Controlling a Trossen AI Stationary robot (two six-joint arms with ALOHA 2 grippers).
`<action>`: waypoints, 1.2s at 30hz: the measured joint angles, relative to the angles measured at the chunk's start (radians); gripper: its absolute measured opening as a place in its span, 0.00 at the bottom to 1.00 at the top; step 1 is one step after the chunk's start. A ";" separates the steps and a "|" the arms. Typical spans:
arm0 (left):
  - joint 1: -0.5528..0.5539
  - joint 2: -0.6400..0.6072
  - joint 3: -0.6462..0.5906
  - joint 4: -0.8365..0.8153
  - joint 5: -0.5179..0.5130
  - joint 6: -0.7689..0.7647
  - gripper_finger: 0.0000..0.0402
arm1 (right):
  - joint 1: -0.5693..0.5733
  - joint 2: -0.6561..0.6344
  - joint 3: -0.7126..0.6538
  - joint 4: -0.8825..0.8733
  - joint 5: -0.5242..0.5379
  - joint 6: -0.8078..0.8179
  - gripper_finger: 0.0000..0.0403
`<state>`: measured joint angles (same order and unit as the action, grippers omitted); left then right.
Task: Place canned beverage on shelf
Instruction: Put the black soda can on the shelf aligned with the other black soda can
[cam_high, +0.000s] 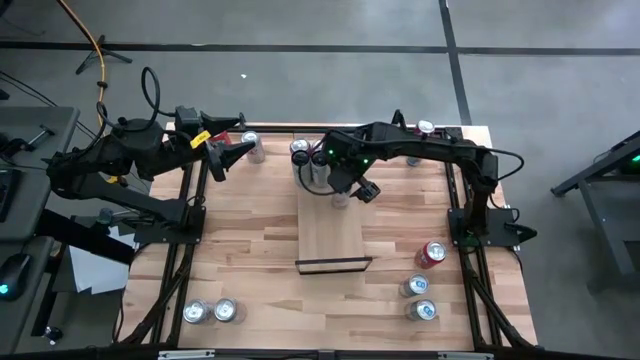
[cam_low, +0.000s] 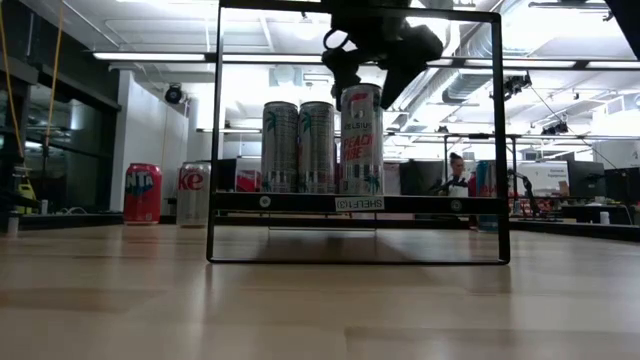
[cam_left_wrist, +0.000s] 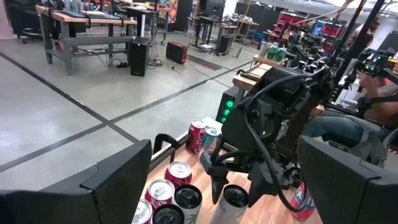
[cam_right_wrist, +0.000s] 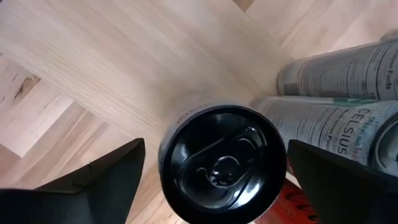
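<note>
Cans are the job here, and one tall slim can (cam_right_wrist: 222, 163) with a black top is seen standing on the shelf (cam_high: 333, 238), close beside two other tall silver cans (cam_low: 298, 146). The right gripper (cam_right_wrist: 214, 171) is held just above it, and its two dark fingers are spread wide on either side of the can, with gaps that show the can is not squeezed. The can looks let go.

To end this step well, the right gripper should close on the can and move it back into line with the other two, slowly, so the thin can is not tipped or knocked into its neighbours. A move back along the shelf should be made.

The left gripper (cam_left_wrist: 224, 186) waits at the far left side of the table with its fingers wide apart and nothing between them.

The can is smooth, shiny metal, round and narrow, with a pull tab on top. The shelf is a pale, flat wooden board with thin black metal rails. More short cans, among them a red can (cam_high: 430, 254), are left on the striped wooden table (cam_high: 250, 250).
</note>
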<state>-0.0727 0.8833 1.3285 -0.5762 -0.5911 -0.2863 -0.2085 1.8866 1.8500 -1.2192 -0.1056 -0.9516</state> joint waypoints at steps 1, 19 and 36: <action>0.000 0.000 0.000 -0.001 0.000 0.000 0.88 | 0.000 0.000 0.000 0.001 -0.003 0.000 0.91; 0.000 0.000 0.000 -0.003 0.000 0.027 0.88 | -0.011 -0.004 0.001 -0.019 0.113 0.495 0.60; 0.000 0.000 0.000 -0.003 0.005 0.028 0.88 | -0.116 -0.005 0.000 0.035 0.174 0.715 0.62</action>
<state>-0.0728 0.8833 1.3288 -0.5790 -0.5861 -0.2581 -0.3246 1.8816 1.8500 -1.1838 0.0686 -0.2364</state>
